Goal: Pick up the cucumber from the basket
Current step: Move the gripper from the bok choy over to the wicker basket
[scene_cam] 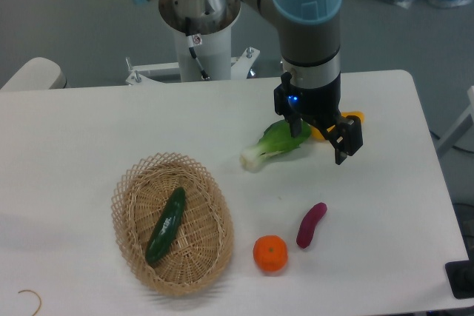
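The dark green cucumber [166, 225] lies diagonally inside the tan wicker basket [211, 258] at the lower left of the table. My gripper [320, 138] hangs well to the right of the basket, above the bok choy, with its two black fingers [346, 141] apart and nothing between them. The gripper is open and far from the cucumber.
A bok choy [275, 146] lies just under the gripper, with a yellow-orange item [352, 118] partly hidden behind it. An orange [270, 253] and a small purple eggplant-like piece [310, 225] sit right of the basket. The robot base [200, 42] stands at the table's back edge.
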{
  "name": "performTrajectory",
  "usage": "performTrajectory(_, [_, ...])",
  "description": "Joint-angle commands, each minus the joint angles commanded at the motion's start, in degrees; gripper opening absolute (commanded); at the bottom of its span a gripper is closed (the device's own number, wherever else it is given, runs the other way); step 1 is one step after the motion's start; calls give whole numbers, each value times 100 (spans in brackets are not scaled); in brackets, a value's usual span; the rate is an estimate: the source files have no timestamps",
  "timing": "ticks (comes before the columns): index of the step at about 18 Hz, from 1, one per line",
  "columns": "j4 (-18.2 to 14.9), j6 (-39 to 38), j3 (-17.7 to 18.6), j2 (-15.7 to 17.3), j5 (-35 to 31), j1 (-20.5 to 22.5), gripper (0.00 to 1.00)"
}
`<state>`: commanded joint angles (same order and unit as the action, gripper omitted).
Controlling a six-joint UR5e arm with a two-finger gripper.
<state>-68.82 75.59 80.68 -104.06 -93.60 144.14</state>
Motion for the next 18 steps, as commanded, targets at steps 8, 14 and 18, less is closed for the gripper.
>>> performTrajectory(8, [26, -245, 324, 210, 35, -316, 100])
performTrajectory(14, [105, -1009, 896, 448, 140, -676, 100])
performTrajectory(18, [228, -2396, 984, 361, 202, -1176, 100])
